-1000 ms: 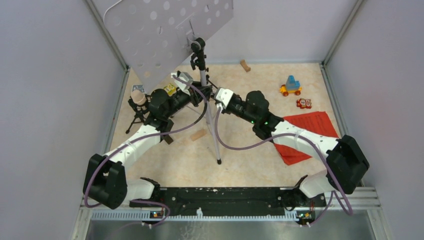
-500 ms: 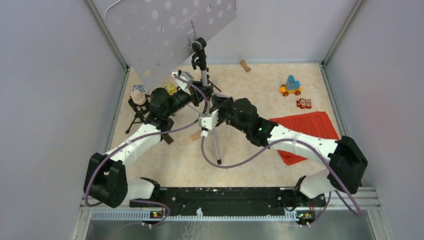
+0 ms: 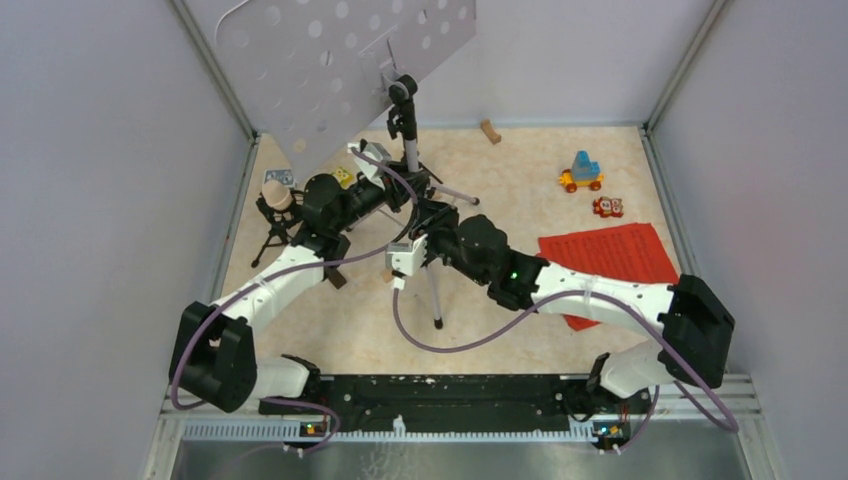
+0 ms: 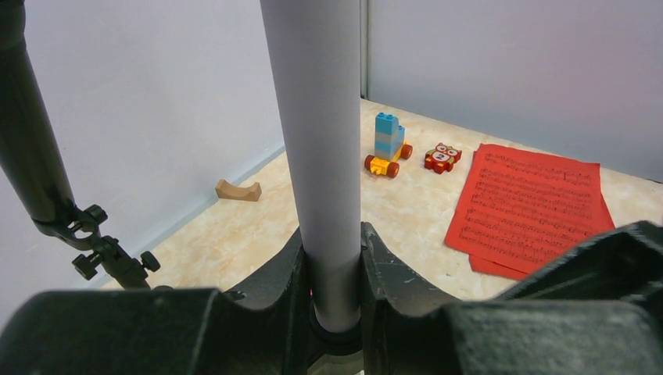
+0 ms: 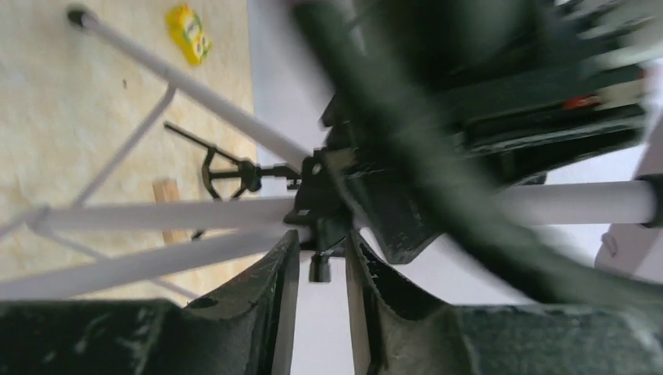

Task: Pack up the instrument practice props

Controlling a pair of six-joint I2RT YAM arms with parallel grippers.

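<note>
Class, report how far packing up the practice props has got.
Done: nothing visibly packed; the white music desk stands raised. In hand: the left gripper clamps the silver pole; the right gripper sits at the leg hub, grip blurred. Left: the red pages and the beige microphone on its small tripod are out.
</note>
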